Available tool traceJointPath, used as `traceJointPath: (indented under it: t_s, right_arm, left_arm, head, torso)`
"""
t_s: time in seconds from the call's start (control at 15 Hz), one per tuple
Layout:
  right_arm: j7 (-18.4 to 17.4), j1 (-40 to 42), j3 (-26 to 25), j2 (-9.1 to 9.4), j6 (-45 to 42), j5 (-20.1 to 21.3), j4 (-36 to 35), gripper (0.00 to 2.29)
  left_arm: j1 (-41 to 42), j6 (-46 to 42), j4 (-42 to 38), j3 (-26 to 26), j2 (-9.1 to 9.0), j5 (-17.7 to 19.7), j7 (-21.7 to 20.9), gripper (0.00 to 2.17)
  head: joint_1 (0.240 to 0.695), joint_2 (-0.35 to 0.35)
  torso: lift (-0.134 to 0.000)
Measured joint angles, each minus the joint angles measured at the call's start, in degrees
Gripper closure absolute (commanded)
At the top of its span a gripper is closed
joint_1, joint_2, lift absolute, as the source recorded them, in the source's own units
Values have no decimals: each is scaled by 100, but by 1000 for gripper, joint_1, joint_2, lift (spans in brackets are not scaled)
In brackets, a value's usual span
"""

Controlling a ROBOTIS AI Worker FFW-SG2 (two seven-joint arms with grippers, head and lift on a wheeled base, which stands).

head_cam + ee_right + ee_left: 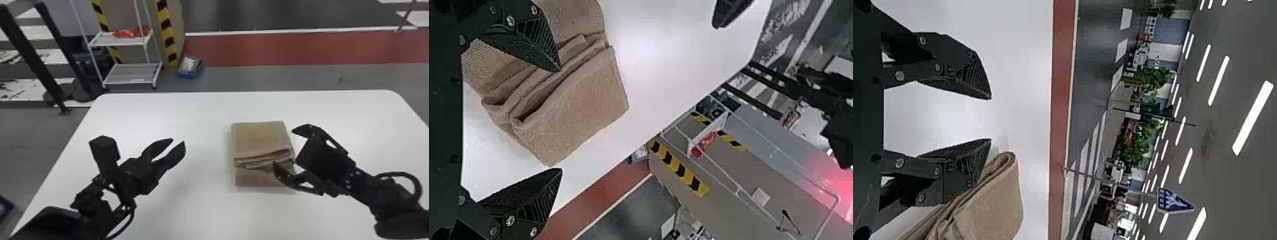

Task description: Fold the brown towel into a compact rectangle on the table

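- Clock directions refer to the head view, twelve pointing away from the robot.
- Brown towel [260,137]: a layered stack on the white table [204,111], long axis roughly twelve to six; a lower flap projects at six, beyond the rumpled edges.
- Right gripper [285,147]: the nearer of the two, fingers spread wide and pinching nothing; the towel's middle lies towards nine. One finger overlaps the near layers; contact cannot be told.
- Left gripper [178,141]: fingers parted, empty; the towel lies well apart, near three.
- The coming move probably turns on the right gripper's approach to the six-o'clock flap, to tuck or turn it.
- Blue bin [190,75]: on the floor, towards eleven from the towel, holding something pale [188,63].
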Motion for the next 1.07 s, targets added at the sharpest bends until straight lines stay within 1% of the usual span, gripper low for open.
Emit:
traceJointPath:
  t_s: [0.07, 0.27, 0.33, 0.53, 0.73, 0.87, 0.93, 1.07]
  right_arm:
    - [4, -108, 118, 1, -33, 242, 178, 218]
    - [-34, -470, 449, 48, -58, 808, 760, 255]
    - [7, -602, 545, 66, -38, 963, 952, 262]
    - [125, -854, 706, 82, 67, 1191, 1274, 286]
    - [302, -931, 767, 139, 139, 1380, 1367, 346]
    - [417, -964, 770, 147, 158, 1430, 1393, 363]
    - [479, -993, 772, 148, 159, 1448, 1425, 407]
    - [565, -1046, 797, 167, 152, 1491, 1509, 407]
  left_arm:
    - [-6, 0, 2, -15, 0, -22, 0, 188]
    - [-12, 11, 8, -43, -3, -71, -3, 188]
    - [-9, 12, 16, -44, -3, -79, -3, 188]
    - [28, 0, 36, -27, -1, -89, -3, 188]
    - [43, -2, 46, 4, 8, -85, -11, 191]
    - [42, -2, 53, 11, 15, -82, -12, 191]
    - [42, -2, 64, 13, 21, -82, -15, 191]
    - [34, -9, 109, 15, 31, -81, -20, 191]
  head:
    - [695, 119]
    - [695, 125]
    - [695, 131]
    - [695, 134]
    - [695, 141]
    - [695, 141]
    - [695, 142]
    - [695, 147]
  torso:
    - [-123]
    - [-123]
    - [-123]
    - [-123]
    - [-123]
    - [-123]
    - [-123]
    - [-123]
